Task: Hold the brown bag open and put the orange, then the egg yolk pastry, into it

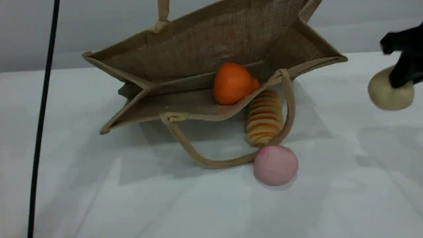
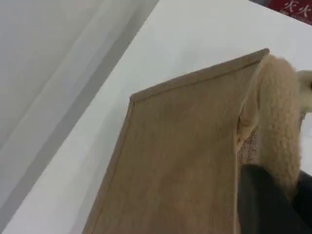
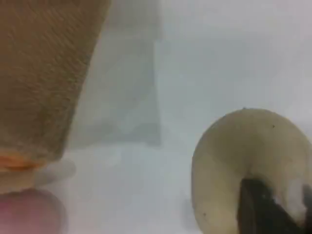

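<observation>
Counting from left to right in the scene view: one black cable [image 1: 41, 119] hanging down the left edge, one brown bag [image 1: 198, 59] lying on its side on the white counter [image 1: 132, 205] with its mouth facing the camera, one orange [image 1: 233, 83] resting inside that mouth on the lower wall, one striped bread roll [image 1: 264, 118] just in front of the bag, one pink bun [image 1: 276, 165] touching the roll's near end, and one egg yolk pastry [image 1: 390, 91] far right, well apart from the bag. The bag has two handles: the lower handle [image 1: 211, 162] loops out on the counter around the roll, and the upper one runs up out of the top edge.

Only the left wrist view shows what holds the bag open: the left claw [image 2: 273, 204] is closed on the upper handle [image 2: 278, 131], with the bag's outer wall stretching away below it (this claw is outside the scene view).

The right claw [image 1: 401, 71] appears in the scene view as a dark shape pressed onto the top of the pastry. The right wrist view adds the close detail: its jaws are closed, the dark fingertip [image 3: 265, 209] digs into the pale pastry [image 3: 239, 165], which is held above the counter, with the bag's side blurred at left.
</observation>
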